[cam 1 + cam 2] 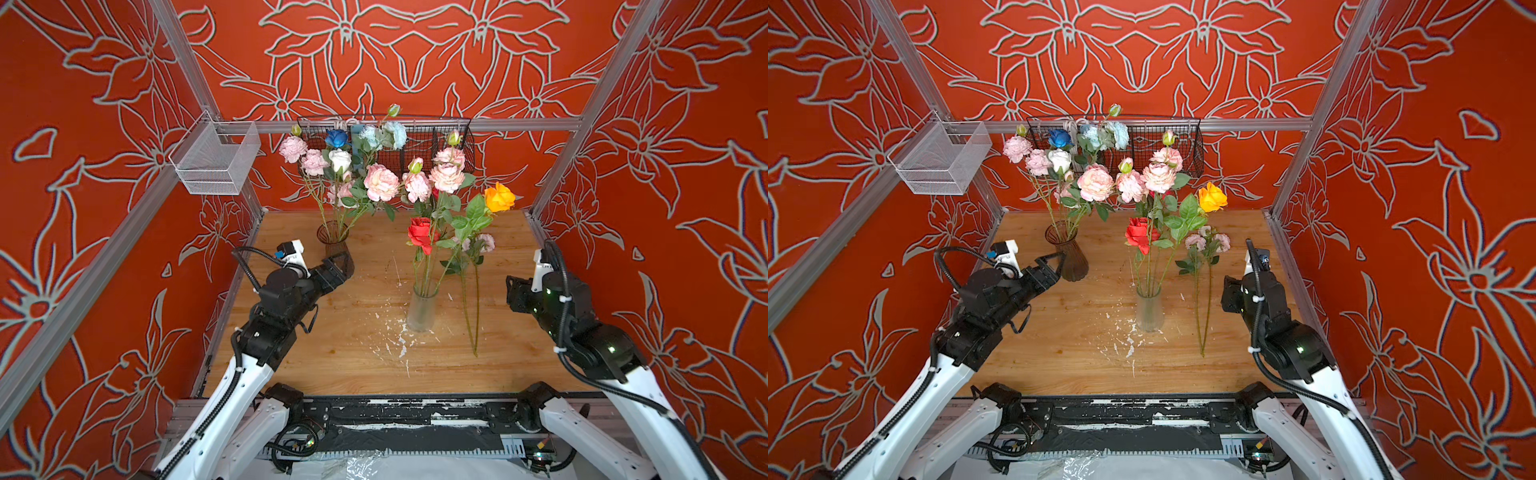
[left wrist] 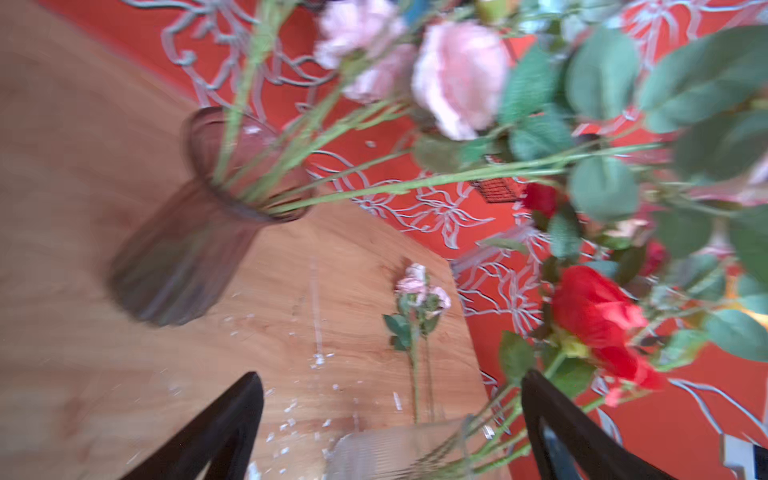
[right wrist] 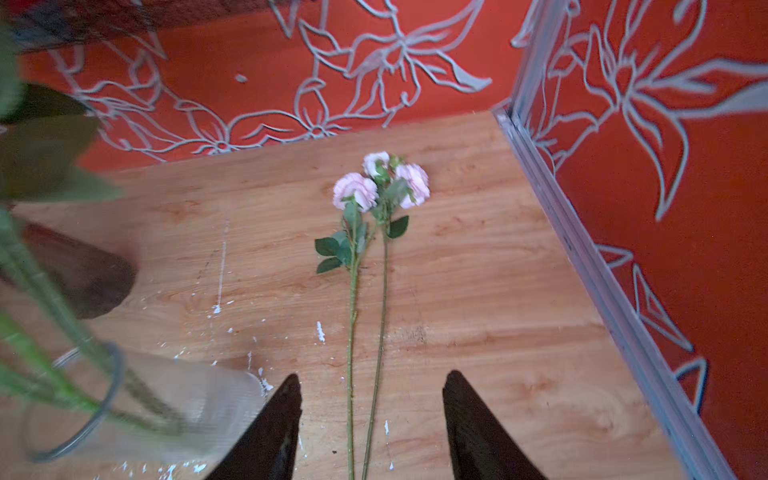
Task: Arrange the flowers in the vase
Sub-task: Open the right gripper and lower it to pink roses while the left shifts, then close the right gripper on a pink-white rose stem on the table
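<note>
Two pale pink flowers (image 3: pixel 380 183) lie side by side on the wooden table (image 1: pixel 332 353), stems toward the front; they show in both top views (image 1: pixel 482 243) (image 1: pixel 1210 241). My right gripper (image 3: pixel 374 374) is open just right of them (image 1: pixel 512 291), and their stems lie on the table, well below its fingers. A clear ribbed vase (image 1: pixel 422 309) mid-table holds red, orange and pink flowers. A dark ribbed vase (image 1: pixel 1069 253) at the back left holds pink, white and blue flowers. My left gripper (image 2: pixel 390 374) is wide open and empty beside the dark vase (image 1: pixel 1054 262).
A white mesh basket (image 1: pixel 216 162) hangs on the left rail. A black wire basket (image 1: pixel 415 141) hangs on the back wall behind the blooms. White flecks (image 1: pixel 395 336) dot the table near the clear vase. Aluminium posts and red walls close in three sides.
</note>
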`<state>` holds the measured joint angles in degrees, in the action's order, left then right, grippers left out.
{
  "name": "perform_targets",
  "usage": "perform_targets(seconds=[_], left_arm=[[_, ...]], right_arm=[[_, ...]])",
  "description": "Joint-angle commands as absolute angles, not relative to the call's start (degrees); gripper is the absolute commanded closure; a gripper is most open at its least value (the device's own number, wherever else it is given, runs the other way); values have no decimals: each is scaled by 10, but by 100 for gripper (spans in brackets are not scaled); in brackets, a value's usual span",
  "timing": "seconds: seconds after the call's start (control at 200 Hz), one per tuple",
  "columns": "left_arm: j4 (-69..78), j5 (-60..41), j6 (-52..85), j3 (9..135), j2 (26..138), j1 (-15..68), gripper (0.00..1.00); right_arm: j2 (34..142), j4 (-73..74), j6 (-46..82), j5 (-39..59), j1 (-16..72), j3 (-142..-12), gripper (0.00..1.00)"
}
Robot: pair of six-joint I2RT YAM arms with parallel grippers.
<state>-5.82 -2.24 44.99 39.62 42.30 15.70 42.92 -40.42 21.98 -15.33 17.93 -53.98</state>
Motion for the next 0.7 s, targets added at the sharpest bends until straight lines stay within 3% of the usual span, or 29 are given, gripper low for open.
perform_targets(seconds=[0.0,0.07,0.18,0.29,0.385,0.696], left_arm=[[-90,23,499,350,429,155,4],[-74,0,531,324,444,155,4],[14,-67,576,270,486,156,4],[90,-83,597,238,522,156,4],[106,-78,587,247,546,155,3],[188,-105,613,253,630,153,2]], right_arm=[[487,-352,254,-39,108,-506,53],[559,-315,262,-13,86,-501,59],[694,-257,280,28,56,-532,59],[854,-264,258,-22,54,-648,49],[974,-317,228,32,41,-754,47],[1080,-337,194,50,40,-778,49]])
